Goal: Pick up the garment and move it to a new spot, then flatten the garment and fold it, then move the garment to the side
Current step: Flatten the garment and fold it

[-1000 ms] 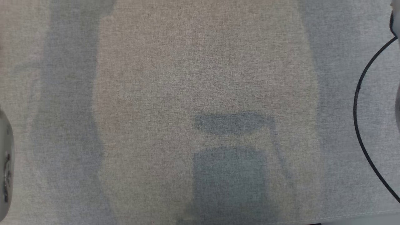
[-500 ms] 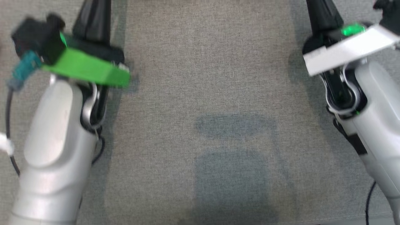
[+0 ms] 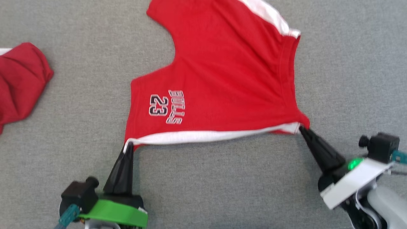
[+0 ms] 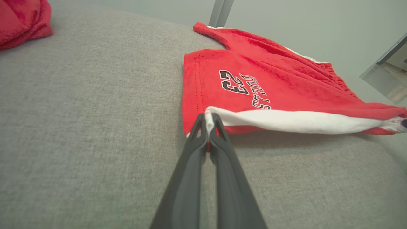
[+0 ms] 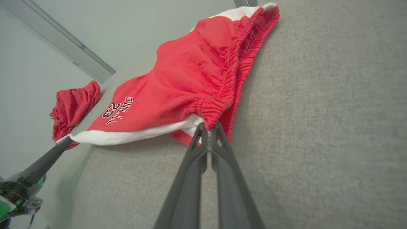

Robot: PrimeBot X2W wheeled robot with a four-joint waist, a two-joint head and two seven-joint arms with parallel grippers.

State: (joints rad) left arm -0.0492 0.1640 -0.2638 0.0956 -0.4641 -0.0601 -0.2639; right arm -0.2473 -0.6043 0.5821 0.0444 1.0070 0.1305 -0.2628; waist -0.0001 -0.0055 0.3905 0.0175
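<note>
Two red cloths lie on the grey fabric tabletop [image 3: 349,63]. Task garment = red shorts [image 3: 222,79], printed "BULLS 23", w/ a white stripe along the near side. They lie spread at centre-top of the head view, the far part running off frame at 12 o'clock. Other item = crumpled red bundle [image 3: 19,79], at 9 o'clock of the shorts and well apart, w/ grey cloth btw the two; it is the one thing lying on that side.

L gripper [image 3: 128,147] sits at 7 o'clock of the shorts, fingers clenched on the white-trimmed corner. R gripper [image 3: 301,128] sits at 4 o'clock, pinched tight on the corner by the gathered waistband. The white-striped edge stretches taut btw them, lifted a little off the cloth w/ shadow under it.

Edges: in the L wrist view the tabletop's far edge runs behind the shorts, and a metal post [image 4: 221,12] stands upright past it at 12 o'clock; the far leg of the shorts reaches close to that edge. In the R wrist view a grey rail [image 5: 63,38] slants across the pale wall beyond the table.

Room: bare grey cloth at 6 o'clock btw the grippers, and at 3 o'clock of the shorts out to the frame edge.
</note>
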